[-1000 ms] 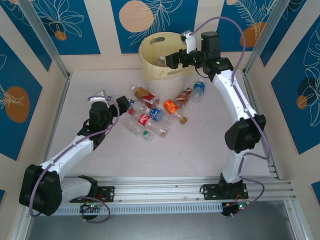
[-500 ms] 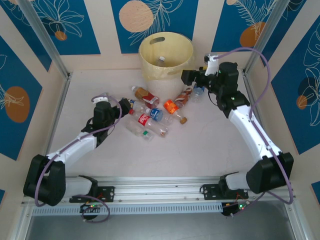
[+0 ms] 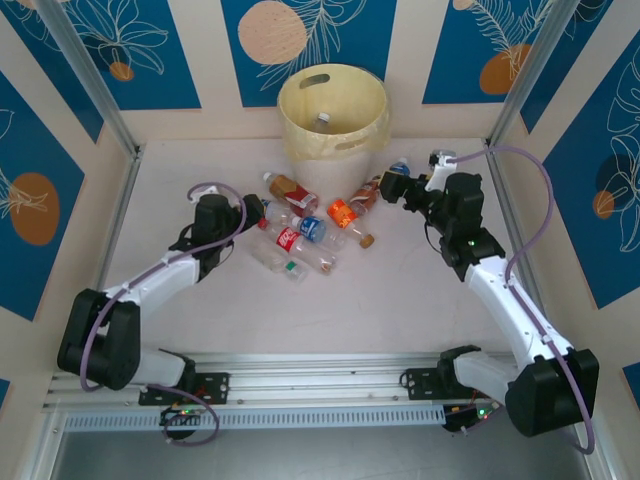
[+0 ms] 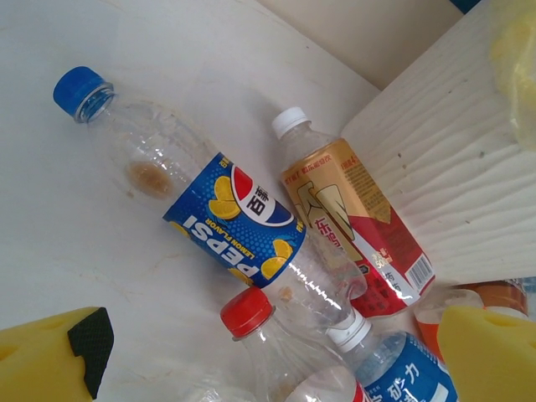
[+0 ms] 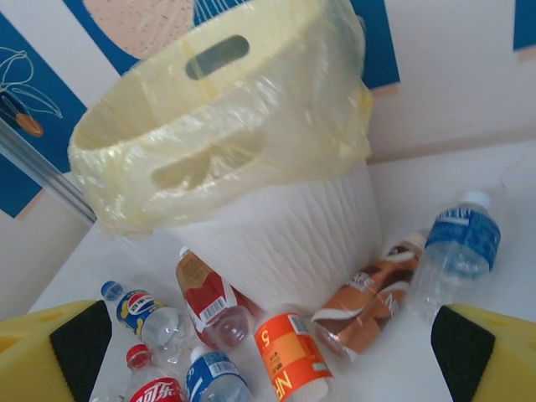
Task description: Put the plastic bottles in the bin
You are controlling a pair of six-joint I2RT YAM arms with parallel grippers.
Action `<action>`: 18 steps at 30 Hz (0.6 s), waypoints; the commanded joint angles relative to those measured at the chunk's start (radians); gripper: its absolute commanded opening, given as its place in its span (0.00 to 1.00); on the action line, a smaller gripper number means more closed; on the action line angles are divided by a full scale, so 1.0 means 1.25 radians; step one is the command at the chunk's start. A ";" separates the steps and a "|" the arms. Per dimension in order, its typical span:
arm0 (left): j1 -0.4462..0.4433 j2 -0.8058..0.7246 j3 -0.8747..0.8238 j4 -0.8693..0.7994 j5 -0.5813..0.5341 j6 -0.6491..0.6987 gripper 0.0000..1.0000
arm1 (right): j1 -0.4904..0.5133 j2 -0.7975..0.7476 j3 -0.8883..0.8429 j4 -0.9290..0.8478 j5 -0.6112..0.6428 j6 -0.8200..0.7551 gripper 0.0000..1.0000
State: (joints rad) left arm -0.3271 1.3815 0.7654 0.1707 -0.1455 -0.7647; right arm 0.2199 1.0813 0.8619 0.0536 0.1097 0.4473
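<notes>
Several plastic bottles [image 3: 310, 228] lie in a heap on the table in front of the bin [image 3: 333, 110], a pale yellow bucket with a liner. One white-capped bottle [image 3: 323, 118] lies inside the bin. My left gripper [image 3: 255, 213] is open at the heap's left edge, low over a Pepsi bottle [image 4: 239, 218], a red-and-gold bottle [image 4: 356, 226] and a red-capped bottle [image 4: 260, 335]. My right gripper [image 3: 390, 187] is open at the bin's right. It faces the bin [image 5: 251, 167], a crushed brown bottle [image 5: 368, 306], an orange-label bottle [image 5: 289, 352] and a blue-label bottle [image 5: 461, 243]. Neither gripper holds anything.
Blue and cream wall panels close in the table at the back and both sides, with metal posts [image 3: 85, 80] at the corners. A rail [image 3: 330, 375] runs along the near edge. Bare table [image 3: 380, 300] lies between the heap and the arm bases.
My right arm has swung from above the bin down and to the right, ending beside the bin. My left gripper has sunk lower at the heap's edge.
</notes>
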 commanded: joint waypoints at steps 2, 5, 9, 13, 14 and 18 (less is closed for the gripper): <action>0.013 0.028 0.036 -0.019 0.021 -0.014 1.00 | -0.006 -0.017 -0.050 0.052 0.033 0.074 1.00; 0.016 0.056 0.060 -0.042 0.029 -0.022 1.00 | -0.008 -0.016 -0.024 0.006 0.055 0.062 0.99; 0.019 0.088 0.090 -0.079 0.026 -0.036 1.00 | -0.009 -0.017 -0.022 -0.003 0.088 0.062 1.00; 0.044 0.127 0.152 -0.189 0.011 -0.087 1.00 | -0.014 -0.016 -0.028 -0.014 0.097 0.065 0.99; 0.055 0.140 0.168 -0.211 0.026 -0.093 1.00 | -0.015 -0.016 -0.028 -0.018 0.099 0.064 0.99; 0.083 0.193 0.208 -0.233 0.079 -0.102 1.00 | -0.023 -0.020 -0.024 -0.037 0.108 0.062 0.99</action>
State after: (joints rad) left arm -0.2462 1.5856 0.9859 -0.0437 -0.0998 -0.8616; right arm 0.1993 1.0763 0.8116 0.0257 0.2073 0.5098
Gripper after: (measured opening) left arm 0.998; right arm 0.993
